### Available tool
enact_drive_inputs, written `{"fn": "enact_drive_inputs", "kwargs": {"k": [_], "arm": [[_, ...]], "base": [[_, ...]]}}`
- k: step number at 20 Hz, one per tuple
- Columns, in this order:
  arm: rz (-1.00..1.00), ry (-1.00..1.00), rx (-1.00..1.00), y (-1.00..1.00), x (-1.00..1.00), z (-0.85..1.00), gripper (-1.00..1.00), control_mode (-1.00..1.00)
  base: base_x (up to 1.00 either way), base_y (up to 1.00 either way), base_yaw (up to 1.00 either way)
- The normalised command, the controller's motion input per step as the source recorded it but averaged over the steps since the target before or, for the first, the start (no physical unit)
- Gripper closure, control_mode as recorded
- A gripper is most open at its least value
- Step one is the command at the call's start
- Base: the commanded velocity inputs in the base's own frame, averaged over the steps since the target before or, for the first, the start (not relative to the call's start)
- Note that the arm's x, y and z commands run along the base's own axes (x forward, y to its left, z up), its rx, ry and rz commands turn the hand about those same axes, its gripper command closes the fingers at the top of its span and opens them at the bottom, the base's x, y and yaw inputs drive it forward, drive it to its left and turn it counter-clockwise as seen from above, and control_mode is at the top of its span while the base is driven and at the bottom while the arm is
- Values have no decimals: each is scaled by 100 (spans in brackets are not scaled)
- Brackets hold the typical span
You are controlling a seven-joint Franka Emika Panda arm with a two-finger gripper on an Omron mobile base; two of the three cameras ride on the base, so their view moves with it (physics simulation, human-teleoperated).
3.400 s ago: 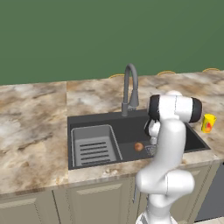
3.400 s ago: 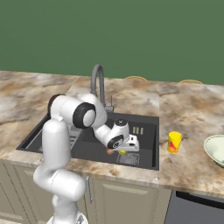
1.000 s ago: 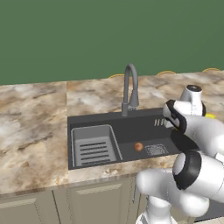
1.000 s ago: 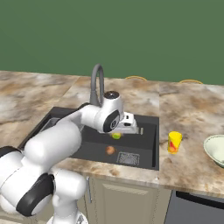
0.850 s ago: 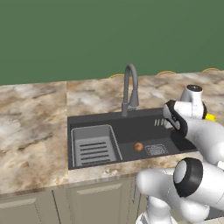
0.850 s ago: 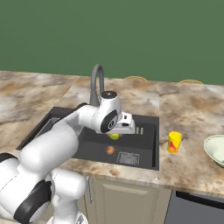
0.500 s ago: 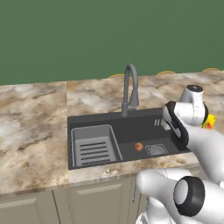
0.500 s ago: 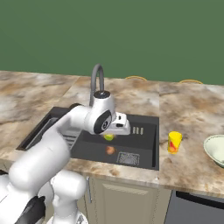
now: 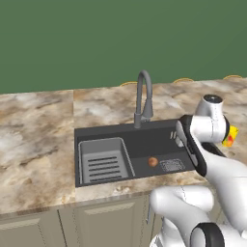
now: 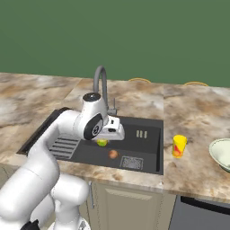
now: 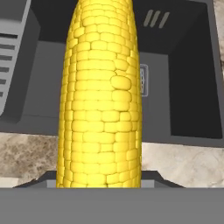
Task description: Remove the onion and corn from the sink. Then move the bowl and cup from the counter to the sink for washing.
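My gripper (image 10: 109,134) is shut on the corn (image 10: 102,143) and holds it above the sink (image 10: 143,150). In the hand view the yellow cob (image 11: 103,96) runs up the middle, over the basin's near wall and the counter (image 11: 183,159) strip. The onion (image 10: 112,154) lies on the sink floor beside the drain grate (image 10: 131,162); it is also in the left base view as a small reddish ball (image 9: 153,161). The yellow cup (image 10: 179,145) stands on the counter right of the sink, with the pale bowl (image 10: 222,152) further right at the frame edge.
The gooseneck faucet (image 10: 101,83) rises behind the basin. A ribbed rack insert (image 9: 103,161) takes up the sink's left part. My own arm (image 9: 202,144) covers the sink's right end in the left base view. Counter (image 9: 34,144) stretches left of the sink.
The gripper has risen from the sink floor with the corn and drifted left, toward the basin's front. The onion, cup and bowl have stayed put.
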Motion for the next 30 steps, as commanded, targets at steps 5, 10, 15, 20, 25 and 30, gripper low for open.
{"fn": "enact_drive_inputs", "kwargs": {"k": [5,10,15,20,25,30], "arm": [[0,0,0,34,-27,9,100,-100],[0,0,0,35,-24,7,100,-100],[0,0,0,38,-20,6,100,-100],[0,1,0,40,-16,8,100,-100],[1,4,0,45,-7,7,100,-100],[3,5,0,52,0,4,100,-100]], "base": [[0,0,0],[0,0,0],[0,0,0],[0,0,0],[0,0,0],[0,0,0]]}}
